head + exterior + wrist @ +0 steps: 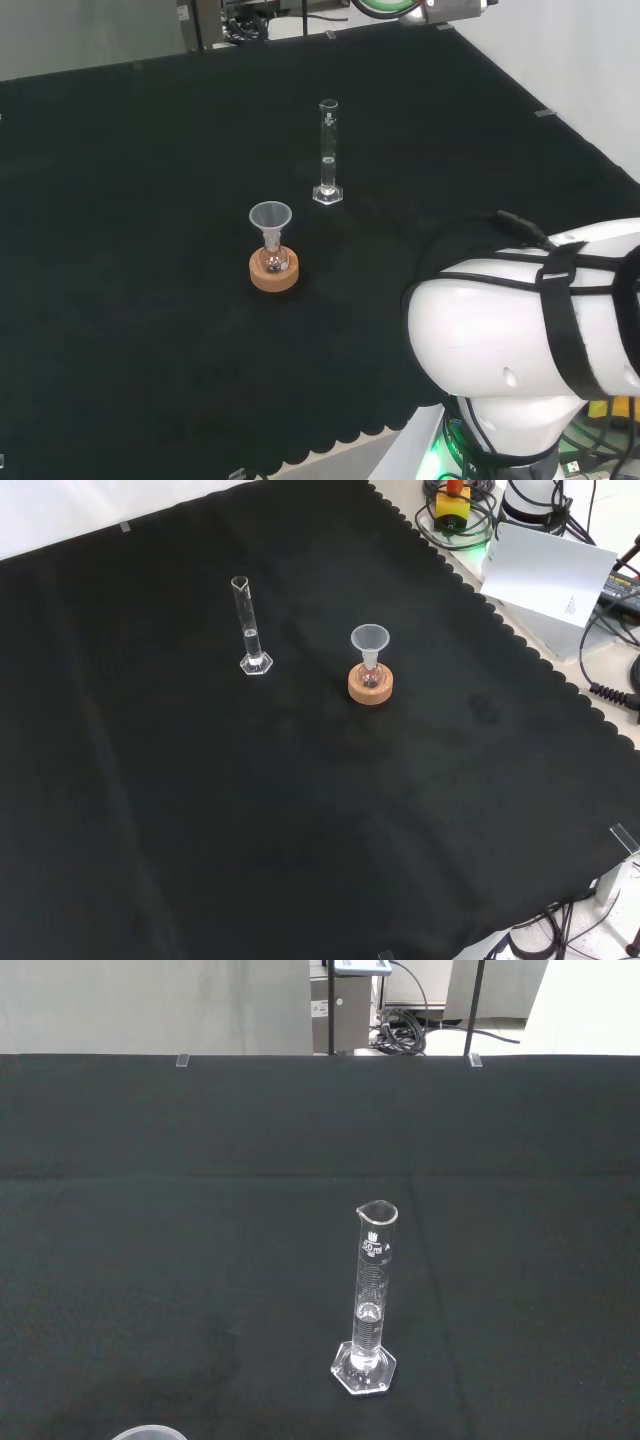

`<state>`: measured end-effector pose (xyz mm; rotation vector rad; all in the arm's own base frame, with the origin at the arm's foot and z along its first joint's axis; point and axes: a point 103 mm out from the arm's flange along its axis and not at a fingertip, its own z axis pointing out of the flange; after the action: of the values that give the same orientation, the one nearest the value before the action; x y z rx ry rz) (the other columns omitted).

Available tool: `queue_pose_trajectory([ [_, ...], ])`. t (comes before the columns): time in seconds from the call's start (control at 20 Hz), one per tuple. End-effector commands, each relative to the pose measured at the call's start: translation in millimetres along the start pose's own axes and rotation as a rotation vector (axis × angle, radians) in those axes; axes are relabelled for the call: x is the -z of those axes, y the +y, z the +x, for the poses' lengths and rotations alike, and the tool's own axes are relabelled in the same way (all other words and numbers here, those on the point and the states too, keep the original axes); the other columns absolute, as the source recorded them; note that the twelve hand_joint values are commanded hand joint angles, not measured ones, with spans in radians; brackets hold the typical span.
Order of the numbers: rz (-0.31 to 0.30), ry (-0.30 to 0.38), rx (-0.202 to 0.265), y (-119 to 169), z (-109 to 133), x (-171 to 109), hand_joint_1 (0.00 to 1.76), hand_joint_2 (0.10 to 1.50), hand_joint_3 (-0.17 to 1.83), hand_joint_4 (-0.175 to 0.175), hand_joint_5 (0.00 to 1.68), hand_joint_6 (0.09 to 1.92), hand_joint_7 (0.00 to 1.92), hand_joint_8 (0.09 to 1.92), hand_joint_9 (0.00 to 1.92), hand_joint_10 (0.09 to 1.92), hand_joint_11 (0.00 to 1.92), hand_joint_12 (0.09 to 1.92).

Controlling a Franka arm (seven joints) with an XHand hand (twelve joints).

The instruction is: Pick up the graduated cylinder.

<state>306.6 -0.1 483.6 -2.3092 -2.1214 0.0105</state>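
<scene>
A clear glass graduated cylinder point(327, 152) stands upright on its hexagonal foot on the black cloth, near the middle of the bench in the head view. The front view has the graduated cylinder point(250, 628) to the upper left of centre. In the wrist view the graduated cylinder point(369, 1300) stands some way off, with a little clear liquid low in its tube. Nothing touches it.
A small round flask with a clear funnel in its neck point(271, 238) sits on a cork ring point(274, 272), in front and to the left of the cylinder in the head view. The arm's white link point(530, 320) bulks at the right. Cables and a white box point(545, 570) lie past the cloth's edge.
</scene>
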Motion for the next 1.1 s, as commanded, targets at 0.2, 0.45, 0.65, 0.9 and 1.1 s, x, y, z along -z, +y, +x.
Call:
queue_pose_trajectory([
  [0.2,-0.008,-0.001,-0.004,1,-4,1,0.08,1.32,0.14,-0.040,0.20,0.09,0.09,0.09,0.08,0.69,0.00,1.38],
  [0.45,-0.005,0.001,-0.009,4,-12,-2,0.06,1.33,0.15,-0.039,0.21,0.09,0.09,0.09,0.08,0.69,0.00,1.38],
  [0.65,0.006,0.005,-0.024,8,-15,-10,0.07,1.33,0.14,-0.039,0.21,0.09,0.09,0.09,0.09,0.69,0.00,1.38],
  [0.9,0.020,0.020,-0.053,17,-27,-24,0.07,1.33,0.14,-0.040,0.22,0.09,0.09,0.09,0.09,0.69,0.00,1.38],
  [1.1,0.042,0.022,-0.070,26,-37,-43,0.07,1.33,0.14,-0.040,0.22,0.09,0.09,0.09,0.09,0.69,0.00,1.38],
])
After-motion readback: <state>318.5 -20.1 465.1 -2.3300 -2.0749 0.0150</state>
